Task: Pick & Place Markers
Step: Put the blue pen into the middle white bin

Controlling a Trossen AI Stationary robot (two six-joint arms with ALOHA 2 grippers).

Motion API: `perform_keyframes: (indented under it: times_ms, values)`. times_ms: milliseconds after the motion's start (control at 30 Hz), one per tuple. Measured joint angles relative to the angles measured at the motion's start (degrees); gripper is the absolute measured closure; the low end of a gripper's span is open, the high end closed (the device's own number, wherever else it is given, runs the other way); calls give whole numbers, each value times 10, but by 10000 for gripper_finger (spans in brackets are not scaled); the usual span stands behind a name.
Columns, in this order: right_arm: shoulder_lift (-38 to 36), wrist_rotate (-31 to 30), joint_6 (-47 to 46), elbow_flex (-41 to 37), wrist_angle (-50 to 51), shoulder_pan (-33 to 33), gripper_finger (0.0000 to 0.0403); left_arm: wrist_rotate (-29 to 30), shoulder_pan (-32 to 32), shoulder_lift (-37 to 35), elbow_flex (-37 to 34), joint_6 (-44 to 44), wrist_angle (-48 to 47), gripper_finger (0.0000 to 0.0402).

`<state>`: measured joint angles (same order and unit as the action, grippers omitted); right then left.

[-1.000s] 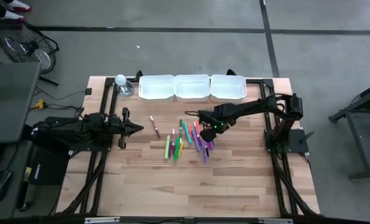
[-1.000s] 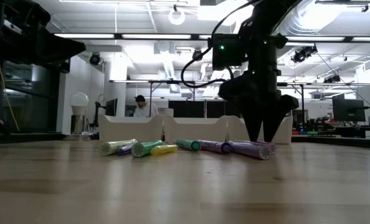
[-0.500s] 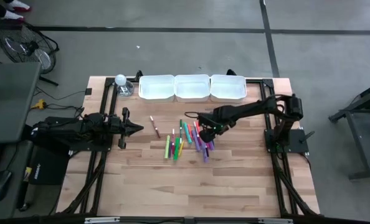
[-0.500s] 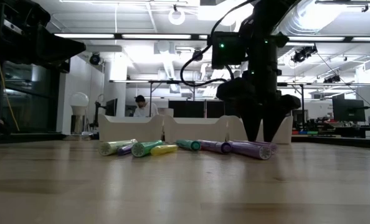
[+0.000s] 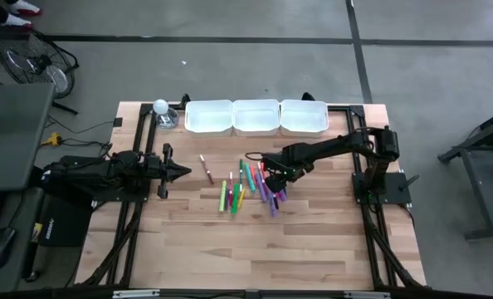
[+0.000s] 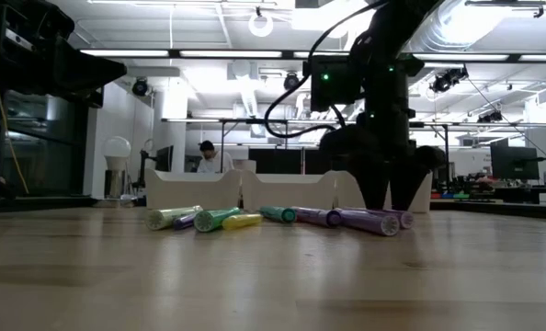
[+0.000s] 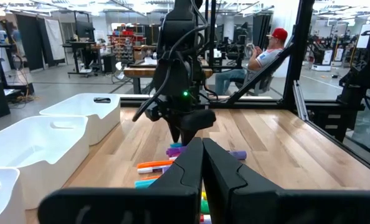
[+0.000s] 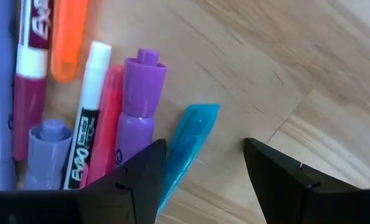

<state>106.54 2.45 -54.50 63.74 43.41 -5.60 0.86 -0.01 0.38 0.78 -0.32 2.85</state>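
Markers (image 5: 246, 185) scattered loose at table (image 5: 313, 241) centre, lying flat, mostly side by side in a ragged cluster: green, yellow, orange, pink, purple. One pinkish marker (image 5: 206, 168) apart from the cluster, toward the left arm. Up close in right wrist view: teal marker (image 8: 188, 144) between the fingers, purple marker (image 8: 139, 109) just beside it, plus red, orange and white-barrelled ones alongside.

Right gripper (image 5: 269, 173) low over the cluster's right part, jaws half open, nothing gripped; fingers (image 8: 278, 177) straddling the teal marker, contact with it not clear. Tips down near purple markers (image 6: 365, 221) in low view.

Left gripper (image 5: 183, 172) parked at table's left side, well apart from the cluster, pointing toward it, jaws pressed together, empty.

Three white trays (image 5: 256, 116) in a row at far edge. Bulb-like object (image 5: 161, 109) beside leftmost tray. Seated person (image 7: 263, 56) in room beyond.
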Motion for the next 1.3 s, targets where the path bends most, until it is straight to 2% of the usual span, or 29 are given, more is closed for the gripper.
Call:
perform_keyframes:
  times_ms: [200, 667, 1133, 1300]
  values:
    - [0, 20, -80, 0, -2, 13, 201, 0, 0, 0, 0, 0, 0, 401]
    - [1, 15, -113, -1, 5, 37, 272, 0, 0, 0, 0, 0, 0, 401]
    - [1, -4, 62, -1, 18, 37, 359, 0, 0, 0, 0, 0, 0, 401]
    - [1, -22, 119, -1, 19, 37, 375, 0, 0, 0, 0, 0, 0, 401]
